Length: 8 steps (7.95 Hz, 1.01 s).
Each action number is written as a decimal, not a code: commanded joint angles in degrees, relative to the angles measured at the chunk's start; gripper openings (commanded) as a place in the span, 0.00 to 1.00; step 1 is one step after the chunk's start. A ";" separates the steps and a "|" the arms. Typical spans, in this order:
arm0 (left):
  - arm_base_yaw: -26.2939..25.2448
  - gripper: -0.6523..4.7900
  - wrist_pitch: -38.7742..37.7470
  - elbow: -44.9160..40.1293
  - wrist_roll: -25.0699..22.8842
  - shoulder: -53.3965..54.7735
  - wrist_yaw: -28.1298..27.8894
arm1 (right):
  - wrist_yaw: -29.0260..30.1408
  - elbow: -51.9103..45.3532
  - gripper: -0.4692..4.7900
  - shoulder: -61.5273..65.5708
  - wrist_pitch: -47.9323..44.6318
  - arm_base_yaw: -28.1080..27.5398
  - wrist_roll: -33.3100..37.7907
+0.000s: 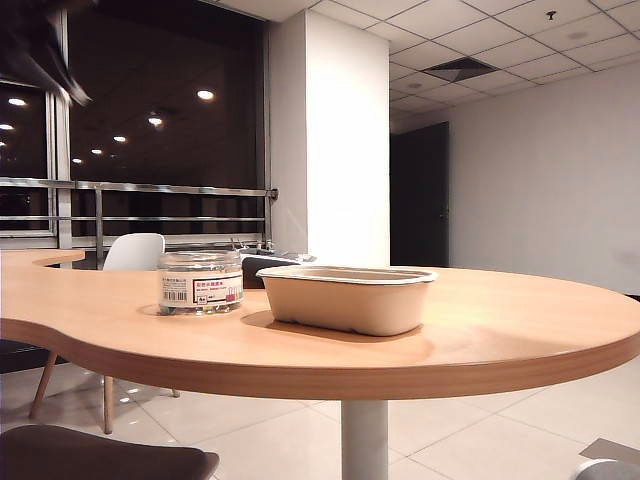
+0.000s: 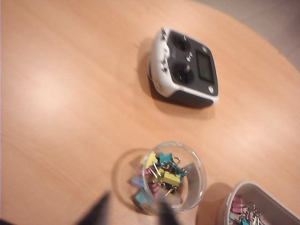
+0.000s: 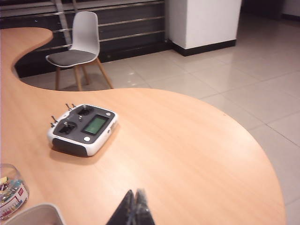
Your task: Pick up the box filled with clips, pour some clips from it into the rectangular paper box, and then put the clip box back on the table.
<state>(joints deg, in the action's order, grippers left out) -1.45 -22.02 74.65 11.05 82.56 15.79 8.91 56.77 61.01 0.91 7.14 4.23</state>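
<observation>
While the left gripper [image 2: 130, 211] hangs above the table [image 1: 520, 330], its two dark fingertips [image 2: 96, 213] are seen spread apart, blurred at the frame edge, with the box filled with clips [image 2: 168, 178] just beyond and partly between them. No contact with the jar is shown. Its lid is off, and the clips [image 2: 161, 173] — yellow, teal, pink — are piled inside. Farther out from those fingertips a grey-and-black remote controller [image 2: 185, 68] lies flat on the wood. Just beside the jar, to the right, the rectangular paper box [image 1: 345, 298] is set on the tabletop, the two near each other but apart; a few clips are already visible in one corner of it. The right gripper [image 3: 132, 208] is held over bare wood farther right, its fingertips pressed together with nothing between them, the controller well ahead of it and the jar and tray off to its side. A white chair [image 3: 79, 47] is parked beyond the table's curved edge.
</observation>
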 commanded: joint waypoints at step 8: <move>8.85 0.75 -3.48 12.41 -4.66 29.90 -3.13 | 6.67 0.46 0.09 1.51 0.59 0.33 0.31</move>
<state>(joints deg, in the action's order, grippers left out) 7.40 -25.89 86.89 6.87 111.74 12.78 15.20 56.77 62.78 2.07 7.44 4.27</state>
